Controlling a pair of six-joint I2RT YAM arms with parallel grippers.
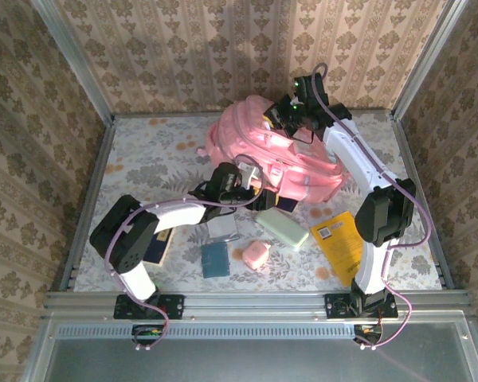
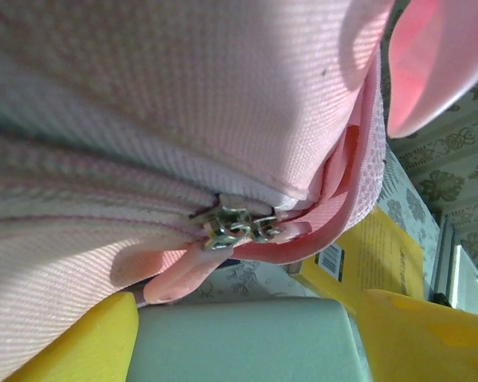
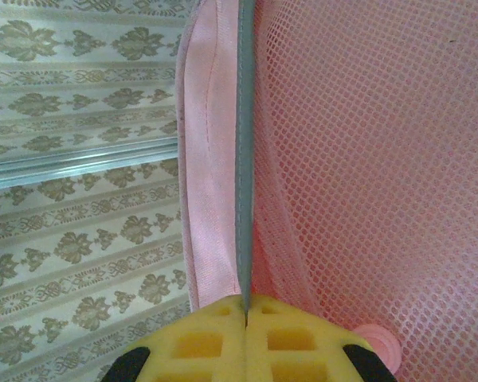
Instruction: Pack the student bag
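Observation:
The student bag (image 1: 259, 139), a large pink backpack, lies at the middle back of the table. My right gripper (image 1: 291, 119) is at its top end, shut (image 3: 245, 306) on a grey-trimmed fabric edge (image 3: 244, 159) beside pink mesh (image 3: 382, 159). My left gripper (image 1: 251, 187) is low at the bag's front edge. Its yellow fingers (image 2: 64, 342) stand wide apart, just under two metal zipper sliders (image 2: 231, 225). A pale green case (image 2: 247, 334) fills the gap between them. From above, the case (image 1: 283, 231) lies flat on the table, and I cannot tell whether the fingers touch it.
On the table in front of the bag are a yellow book (image 1: 338, 239), a small pink pouch (image 1: 256, 255), a blue notebook (image 1: 215, 259) and a white card (image 1: 221, 227). A dark book (image 1: 159, 247) lies under the left arm. Metal rails edge the table.

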